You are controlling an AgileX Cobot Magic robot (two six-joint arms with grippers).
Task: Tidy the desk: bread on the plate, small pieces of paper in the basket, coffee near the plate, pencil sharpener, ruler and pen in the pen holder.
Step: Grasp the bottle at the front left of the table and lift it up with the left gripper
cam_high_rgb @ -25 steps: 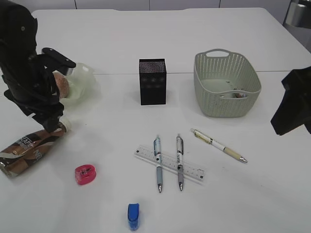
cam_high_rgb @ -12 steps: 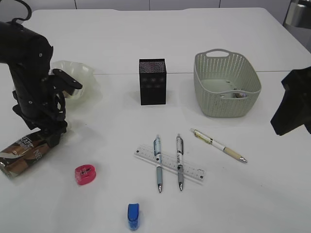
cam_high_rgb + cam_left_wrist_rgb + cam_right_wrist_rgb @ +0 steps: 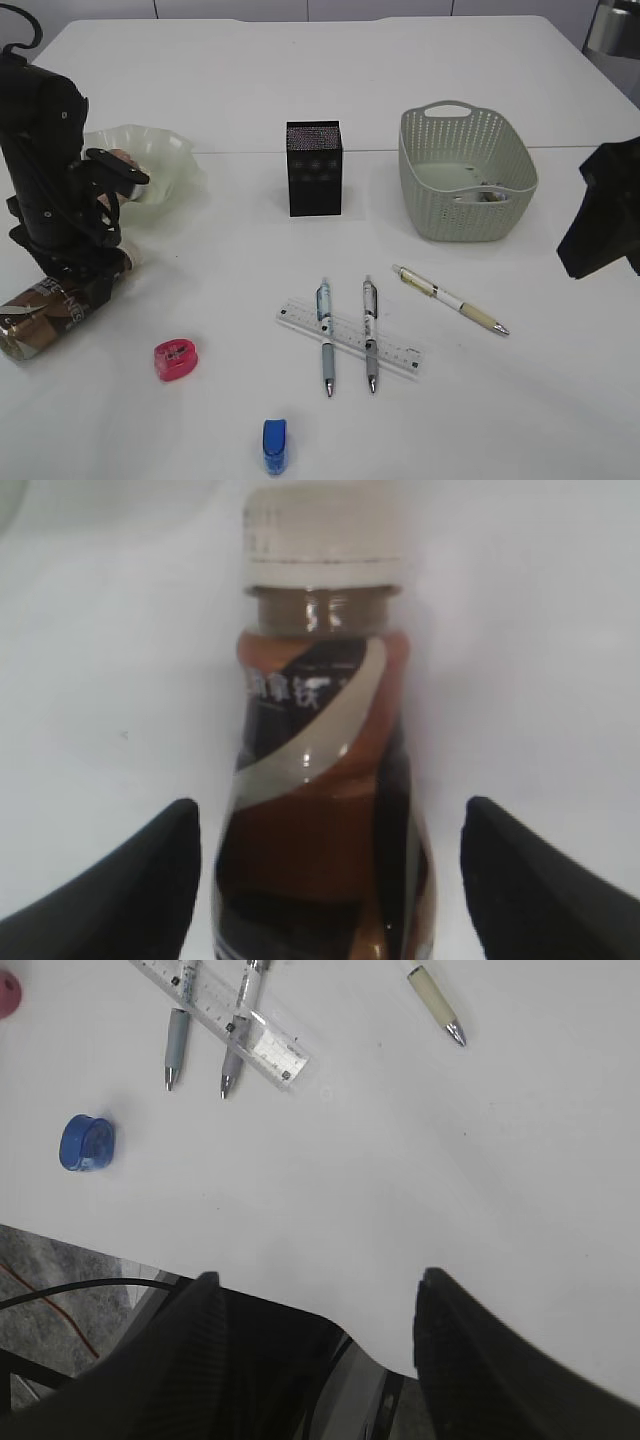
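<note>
**Left fingers spread around the coffee bottle at the near left**

I have the left gripper [image 3: 325,880] down over the coffee [image 3: 320,810], which lies on its side on the tabletop [image 3: 450,70] at the near left, white cap pointing toward the plate [image 3: 160,165]. In the left wrist view my fingers [image 3: 110,880] stand wide, one on each side of the bottle's body with a gap on both sides, so they are not clamped on it. The pale green plate sits just beyond the bottle, and I can make out a bit of something brownish in it behind the arm; I cannot tell more.

The right gripper [image 3: 315,1340] hangs above the right side of the tabletop, its fingers apart and holding nothing.

The pen holder [image 3: 314,168] stands upright in the middle, and the basket [image 3: 466,185] is to its right with something small inside. Nearer to me, the ruler [image 3: 349,335] lies under two pens [image 3: 326,338], with a third pen [image 3: 450,299] to the right. A red pencil sharpener [image 3: 175,359] lies at the near left, and a blue sharpener [image 3: 274,445] at the near edge.
</note>
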